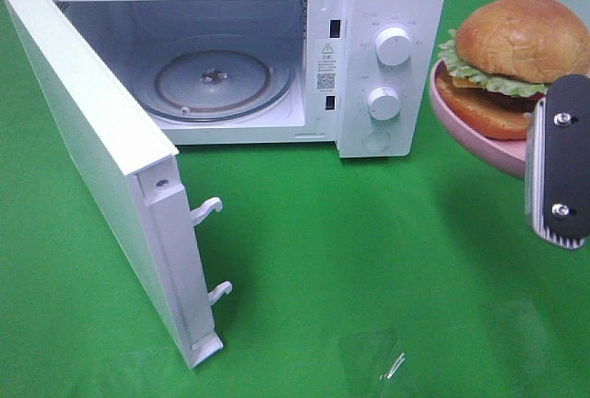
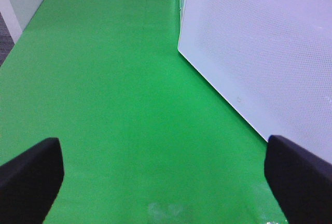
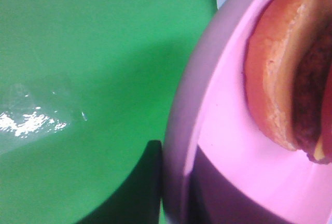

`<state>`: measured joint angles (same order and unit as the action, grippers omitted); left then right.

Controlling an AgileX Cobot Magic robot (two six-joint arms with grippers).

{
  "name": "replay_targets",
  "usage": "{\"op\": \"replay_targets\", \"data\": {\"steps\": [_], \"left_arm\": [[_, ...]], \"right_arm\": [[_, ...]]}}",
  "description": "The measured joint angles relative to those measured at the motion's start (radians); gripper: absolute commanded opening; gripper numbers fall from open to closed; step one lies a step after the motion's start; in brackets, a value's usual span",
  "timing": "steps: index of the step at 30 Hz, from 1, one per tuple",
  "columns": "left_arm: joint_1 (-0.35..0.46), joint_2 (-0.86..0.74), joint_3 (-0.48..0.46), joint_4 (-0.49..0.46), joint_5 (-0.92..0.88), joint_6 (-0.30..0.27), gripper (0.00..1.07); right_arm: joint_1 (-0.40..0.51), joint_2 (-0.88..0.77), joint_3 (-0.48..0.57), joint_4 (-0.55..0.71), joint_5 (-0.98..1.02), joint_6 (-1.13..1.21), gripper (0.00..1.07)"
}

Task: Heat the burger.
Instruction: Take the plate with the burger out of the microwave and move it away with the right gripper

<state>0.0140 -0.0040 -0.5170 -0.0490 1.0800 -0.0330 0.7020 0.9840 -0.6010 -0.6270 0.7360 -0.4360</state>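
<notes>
- A green cloth (image 1: 369, 260) covers the whole table under me, smooth, with a clear glossy patch (image 1: 392, 361) near the front edge.
- At the far left of the high view the microwave door (image 1: 101, 168) stands swung wide open, two white latch hooks (image 1: 210, 209) sticking out of its edge.
- Behind it the white microwave (image 1: 387, 11) sits with its cavity bare to view, the glass turntable (image 1: 221, 80) lying inside; two round knobs (image 1: 393, 46) are stacked on its right panel.
- On the right, the burger (image 1: 516, 57) rests on a pink plate (image 1: 470, 135), lifted off the cloth and just beside the microwave's knob side.
- My right pincer (image 1: 557, 163) is clamped on the plate's rim, its black finger showing in front of the plate.
- My left wrist view alone shows my left pincer (image 2: 166, 177): two black fingertips (image 2: 31, 175) spread wide apart over bare cloth, holding nothing, with the door's dotted outer panel (image 2: 270, 53) close alongside. The high view does not show this pincer.
- My right wrist view alone shows the grip up close: the pink rim, the bottom bun (image 3: 275, 73) lying on the plate, and the cloth below.
</notes>
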Motion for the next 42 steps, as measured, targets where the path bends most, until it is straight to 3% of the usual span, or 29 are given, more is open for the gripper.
{"op": "replay_targets", "data": {"steps": [23,31,42], "left_arm": [[0.000,0.000,0.000,0.000,0.000,0.000,1.00],[0.000,0.000,0.000,0.000,0.000,0.000,1.00],[0.000,0.000,0.000,0.000,0.000,0.000,1.00]], "right_arm": [[0.000,0.023,0.000,-0.139,0.193,0.601,0.00],[0.000,0.178,0.000,-0.170,0.240,0.888,0.01],[-0.011,0.336,-0.001,-0.183,0.229,1.060,0.01]]}}
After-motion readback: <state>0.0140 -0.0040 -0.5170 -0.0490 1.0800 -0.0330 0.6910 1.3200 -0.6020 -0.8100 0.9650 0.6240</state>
